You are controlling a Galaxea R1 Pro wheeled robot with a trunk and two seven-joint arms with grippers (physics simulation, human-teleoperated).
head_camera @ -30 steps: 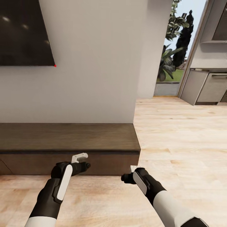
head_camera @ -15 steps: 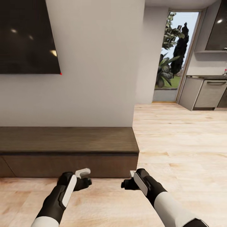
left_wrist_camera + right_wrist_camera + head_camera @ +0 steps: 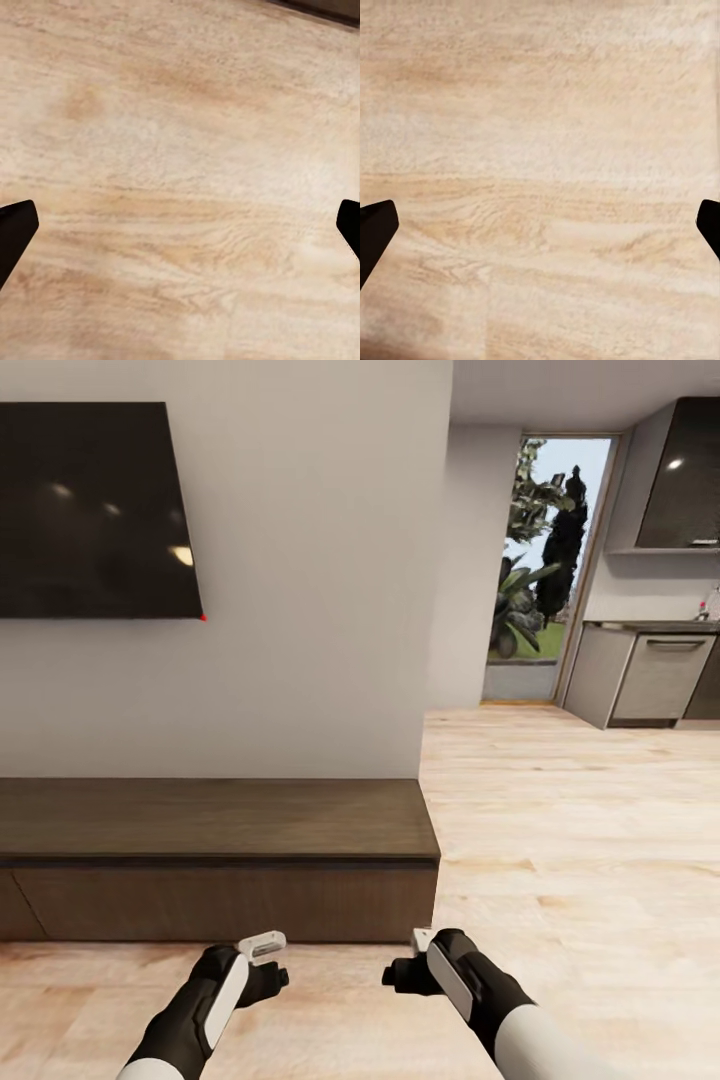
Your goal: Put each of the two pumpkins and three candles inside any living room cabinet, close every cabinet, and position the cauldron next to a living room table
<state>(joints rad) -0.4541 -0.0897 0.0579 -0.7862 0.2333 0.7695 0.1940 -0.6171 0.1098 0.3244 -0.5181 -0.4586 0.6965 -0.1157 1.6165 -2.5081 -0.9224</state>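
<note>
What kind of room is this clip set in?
Most likely an open-plan living room beside a kitchen: a wall-mounted TV hangs above a long, low, dark wood cabinet, the floor is pale wood, and kitchen units stand beyond, next to a glass door onto greenery.

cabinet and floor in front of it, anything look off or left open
Nothing stands out. The cabinet fronts sit flush and shut, its top bare. Both grippers, left and right, hang open and empty over plain wood floor.
</note>
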